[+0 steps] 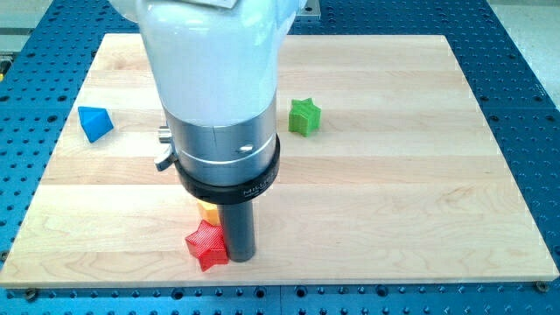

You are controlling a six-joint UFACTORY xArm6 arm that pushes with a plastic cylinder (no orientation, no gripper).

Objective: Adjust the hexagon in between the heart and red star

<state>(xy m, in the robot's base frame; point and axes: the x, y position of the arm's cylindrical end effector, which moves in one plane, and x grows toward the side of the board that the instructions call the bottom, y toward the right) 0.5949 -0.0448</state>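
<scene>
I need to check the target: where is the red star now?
The red star lies near the view's bottom edge, left of centre, touching my tip.

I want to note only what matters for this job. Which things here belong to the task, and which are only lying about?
Belong to the job:
- red star, by the view's bottom edge
- my tip, just right of the red star
- yellow block, mostly hidden by the arm; shape unclear, perhaps the heart or hexagon

Lying about:
- green star
- blue block
- board

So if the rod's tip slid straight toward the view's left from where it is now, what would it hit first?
Most likely the red star-shaped block: my tip sits right beside it on the view's right, apparently touching, though depth is unclear.
</scene>
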